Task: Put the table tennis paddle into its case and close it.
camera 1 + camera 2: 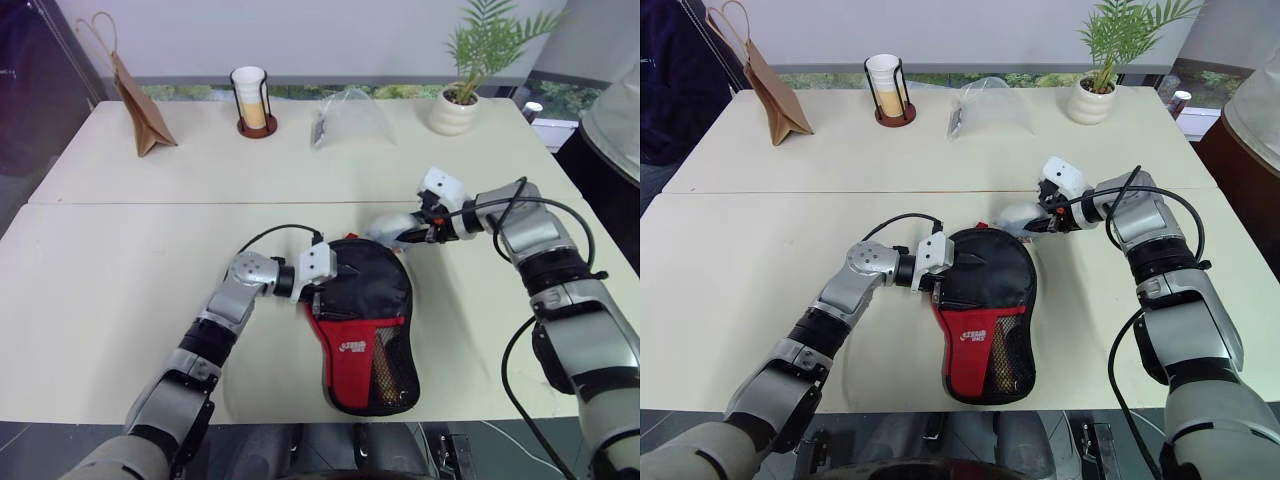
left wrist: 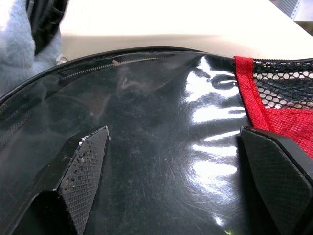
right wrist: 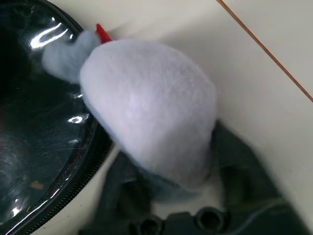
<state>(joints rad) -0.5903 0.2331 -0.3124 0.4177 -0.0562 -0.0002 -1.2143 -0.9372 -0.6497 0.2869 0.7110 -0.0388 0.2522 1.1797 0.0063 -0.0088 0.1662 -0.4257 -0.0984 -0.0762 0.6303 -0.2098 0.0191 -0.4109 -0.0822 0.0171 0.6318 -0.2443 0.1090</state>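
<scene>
- The case lies flat on the table in front of me, black round end away from me, red mesh end toward me.
- My left gripper rests on the glossy black face, fingers spread wide, holding nothing.
- My right gripper is at the case's far right edge, against the grey fuzzy pouch; I cannot tell whether its fingers have closed.
- The paddle is out of sight.

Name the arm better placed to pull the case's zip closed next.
Probably the right. Its claw is at the grey fuzzy pouch hanging off the round end of the case. The left claw is spread open over the case's side, likely steadying it.
</scene>
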